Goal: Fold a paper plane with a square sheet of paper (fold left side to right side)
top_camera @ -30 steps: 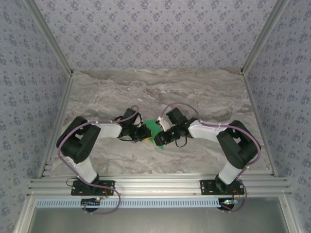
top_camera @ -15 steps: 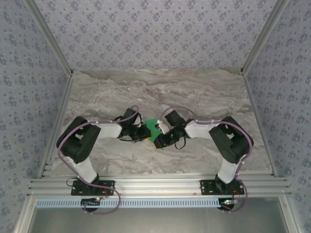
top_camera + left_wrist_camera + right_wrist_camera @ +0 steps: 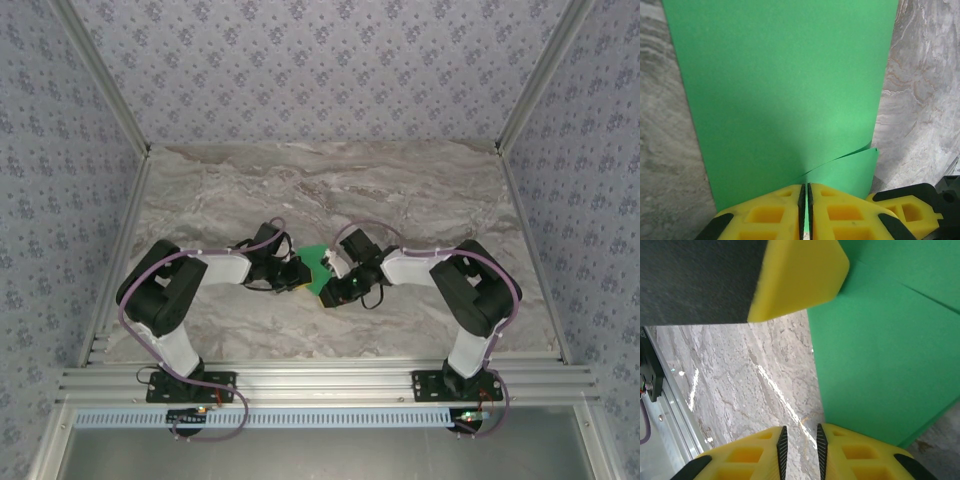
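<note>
**Closing in for the fold**

The right gripper point(image 3: 801, 429) has come down lower, its jaws narrowed yet still apart and empty. The left gripper, pressed together, seemingly pinches the square sheet of paper point(image 3: 785, 90) lying just beyond it; folding looks near.

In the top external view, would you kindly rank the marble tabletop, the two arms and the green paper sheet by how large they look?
1. marble tabletop, clearly the largest.
2. left arm and right arm: they look alike, so I leave them unranked.
3. green paper sheet, by far the smallest.
</note>
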